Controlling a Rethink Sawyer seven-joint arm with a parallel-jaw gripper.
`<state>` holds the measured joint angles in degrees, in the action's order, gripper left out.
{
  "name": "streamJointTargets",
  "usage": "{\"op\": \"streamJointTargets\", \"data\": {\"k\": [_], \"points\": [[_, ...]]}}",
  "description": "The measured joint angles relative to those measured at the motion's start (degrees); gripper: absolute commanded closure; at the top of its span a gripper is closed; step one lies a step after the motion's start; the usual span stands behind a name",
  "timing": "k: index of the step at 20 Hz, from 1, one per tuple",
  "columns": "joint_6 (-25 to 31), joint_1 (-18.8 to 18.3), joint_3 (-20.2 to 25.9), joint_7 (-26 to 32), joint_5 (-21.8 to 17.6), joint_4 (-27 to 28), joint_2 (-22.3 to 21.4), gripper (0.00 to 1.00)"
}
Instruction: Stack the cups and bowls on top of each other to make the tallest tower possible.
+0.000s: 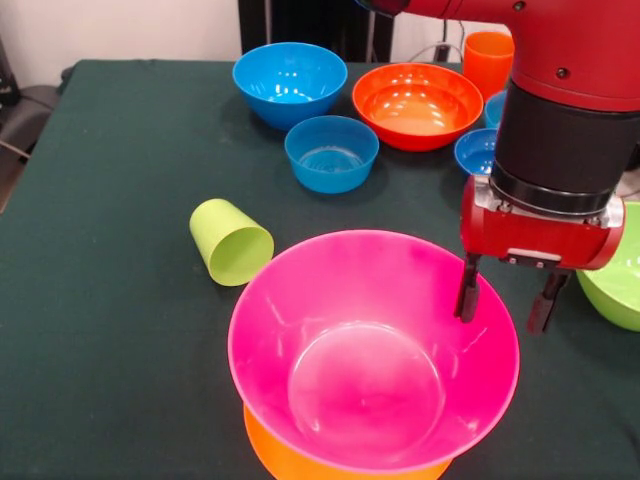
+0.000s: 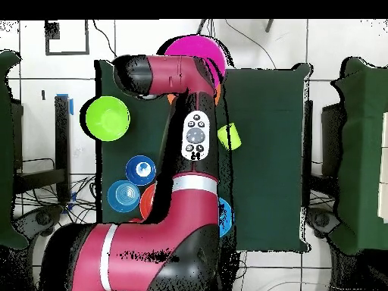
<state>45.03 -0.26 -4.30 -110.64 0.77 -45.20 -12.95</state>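
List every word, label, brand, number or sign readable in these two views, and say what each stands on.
None can be read.
Button panel on the red arm: round controls show, but any symbols on them are too small to read.
Pink bowl, lime green cup, blue bowls, red-orange bowl, tool: no print shows on any of them.

a dark green cloth covers the worktop point(image 1: 110, 330), a pale wall point(image 1: 120, 28) rises behind it, and around the worktop the white tiled floor point(image 2: 261, 45) carries loose dark cables point(image 2: 254, 47).
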Motion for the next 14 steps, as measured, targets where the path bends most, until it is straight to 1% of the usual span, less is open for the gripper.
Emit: {"op": "streamJointTargets", "data": {"k": [6,14], "points": [[0.00,-0.04,0.01,0.00,0.01,-2.33,-2.17,0.00],[0.00,-0.23,0.06,0.00,0.01,-3.58,-4.38,0.00]]}}
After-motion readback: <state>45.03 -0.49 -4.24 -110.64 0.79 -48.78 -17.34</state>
